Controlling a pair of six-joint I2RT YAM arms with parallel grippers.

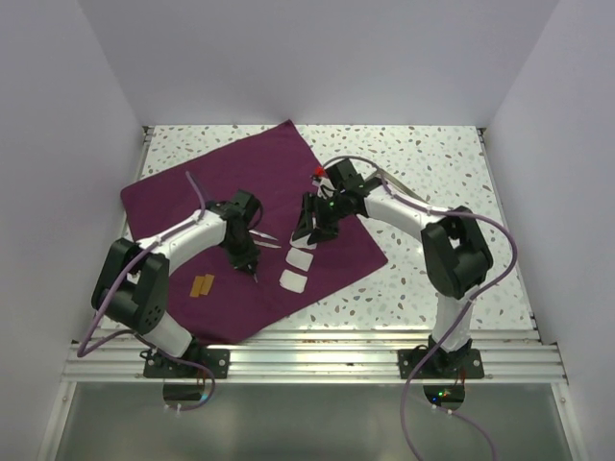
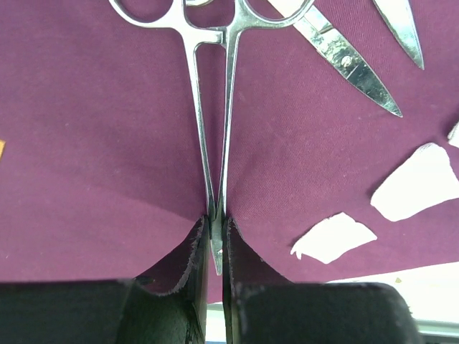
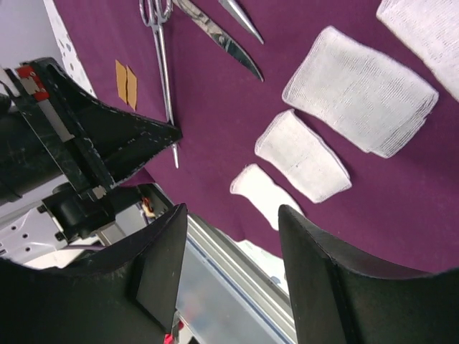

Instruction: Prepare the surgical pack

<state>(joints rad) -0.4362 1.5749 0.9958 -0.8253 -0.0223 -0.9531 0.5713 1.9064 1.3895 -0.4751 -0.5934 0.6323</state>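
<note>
Pack [image 1: 221, 182] lies spread as base; my left claw [image 2: 215, 240] pinches forceps [image 2: 226, 107] to align them, right claw [image 3: 231, 215] hangs open.

Top external: high behind the arm bases [image 1: 187, 363], looking down on the whole table [image 1: 432, 154].
Left wrist: close, low over the surgical pack [image 2: 93, 143].
Right wrist: close, tilted.
Shared: forceps [image 2: 211, 107], gauze pads [image 2: 333, 236].
</note>
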